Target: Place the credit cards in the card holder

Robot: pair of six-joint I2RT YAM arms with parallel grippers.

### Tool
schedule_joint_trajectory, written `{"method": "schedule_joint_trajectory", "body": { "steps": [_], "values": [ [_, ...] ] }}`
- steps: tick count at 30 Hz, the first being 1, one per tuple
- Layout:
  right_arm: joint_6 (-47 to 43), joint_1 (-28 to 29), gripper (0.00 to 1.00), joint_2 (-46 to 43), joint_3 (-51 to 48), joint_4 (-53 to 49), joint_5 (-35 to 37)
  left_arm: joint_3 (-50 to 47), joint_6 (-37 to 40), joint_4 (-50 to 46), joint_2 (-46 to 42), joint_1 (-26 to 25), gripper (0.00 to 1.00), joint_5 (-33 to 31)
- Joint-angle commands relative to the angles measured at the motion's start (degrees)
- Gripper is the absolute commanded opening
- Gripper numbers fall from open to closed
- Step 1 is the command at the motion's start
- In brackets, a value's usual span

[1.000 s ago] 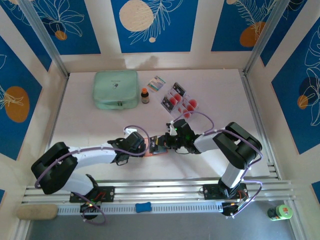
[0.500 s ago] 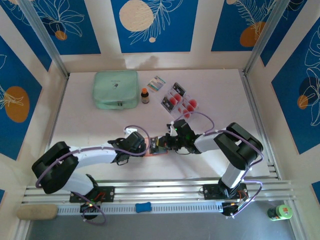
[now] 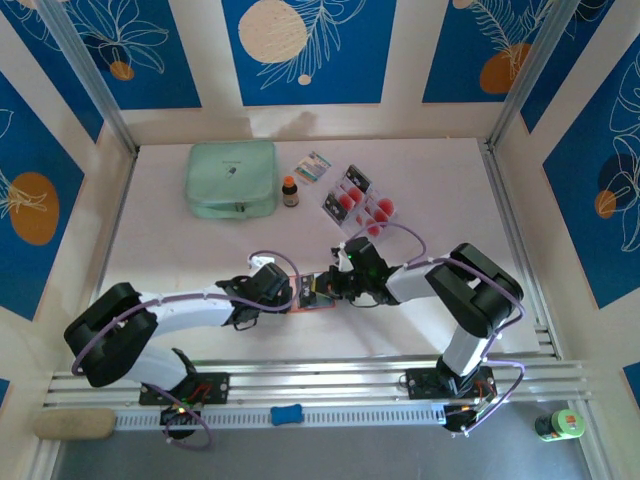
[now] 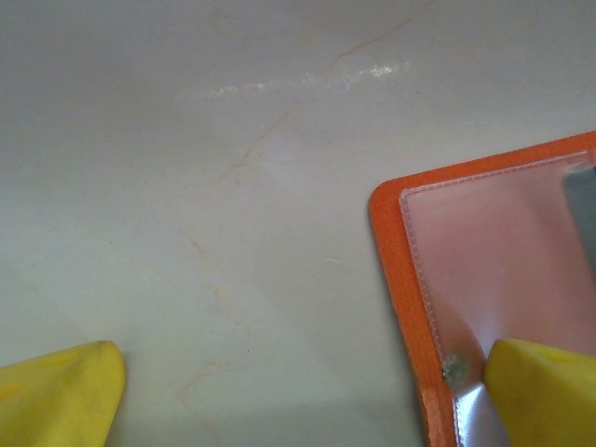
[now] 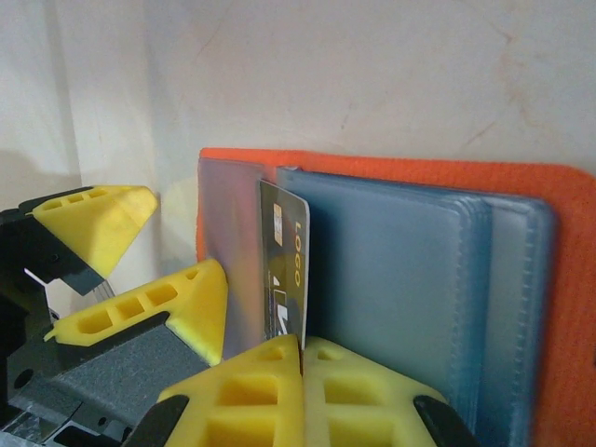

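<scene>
Orange card holder (image 4: 410, 279) lies partly under wide-open left hand (image 4: 298, 391); shut right hand (image 5: 303, 349) pinches credit card (image 5: 284, 270).

From overhead the card holder (image 3: 320, 306) is partly hidden under the left gripper (image 3: 292, 292) and right gripper (image 3: 332, 286), its middle showing; the credit cards (image 3: 360, 203) farther back are too small to count. At the left wrist the holder runs off the right and bottom edges, and the fingertips (image 4: 65, 391) are cut to yellow corners; at the right wrist a card (image 5: 284, 270) marked LOGO loses its lower end between the closed tips.
</scene>
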Motion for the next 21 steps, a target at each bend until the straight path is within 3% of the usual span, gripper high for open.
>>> {"method": "schedule_joint_trajectory", "body": {
  "steps": [1, 5, 10, 13, 21],
  "values": [
    [-0.17, 0.35, 0.0, 1.77, 0.62, -4.15, -1.02, 0.04, 0.18, -1.01, 1.0, 0.58, 1.0, -0.17],
    [-0.66, 0.35, 0.01, 1.83, 1.15, -5.12, -1.27, 0.53, 0.19, -1.36, 0.47, 0.52, 1.0, -0.07],
    [-4.15, -0.39, 0.37, -0.11, 3.9, -11.19, -1.54, 1.5, -0.25, -2.67, -2.02, 0.87, 1.0, 0.08],
    [-7.58, -1.0, 0.48, -2.05, 6.8, -17.11, -1.38, 1.37, -0.7, -3.01, -3.26, 1.75, 1.0, 0.72],
    [-15.84, -1.51, 0.5, -4.92, 14.83, -31.82, 1.91, -0.76, -0.98, -1.55, -3.81, 3.41, 1.0, 2.12]
  ]
}}
